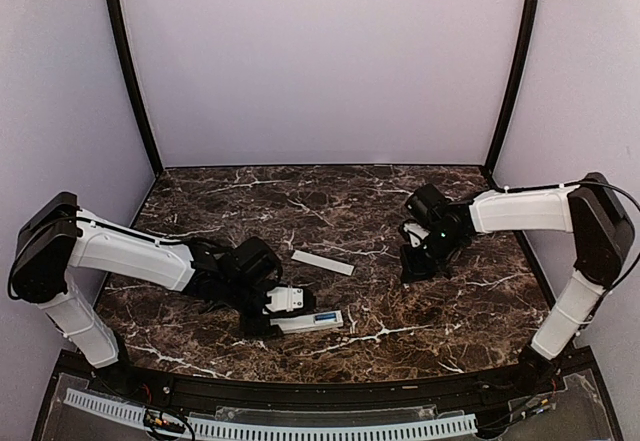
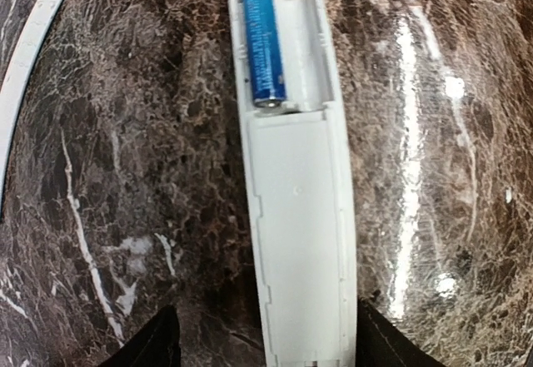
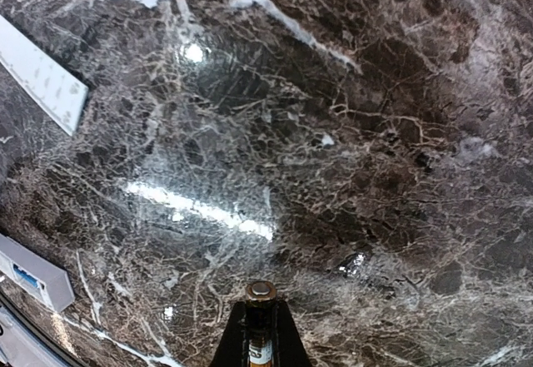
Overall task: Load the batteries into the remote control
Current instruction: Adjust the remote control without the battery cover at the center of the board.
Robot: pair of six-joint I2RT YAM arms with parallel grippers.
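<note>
Half loaded: one battery [image 2: 265, 42] seated in remote control [image 2: 300, 217] straddled by spread-fingered left gripper [image 2: 271, 340]; second battery [image 3: 261, 290] clamped in right gripper [image 3: 260, 321], needing transfer leftward into empty slot [image 2: 304, 51].

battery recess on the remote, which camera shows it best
Left wrist: the recess sits close up, one blue battery in, the other half empty. Top external shows only a small blue speck; right wrist catches just the remote corner.
</note>
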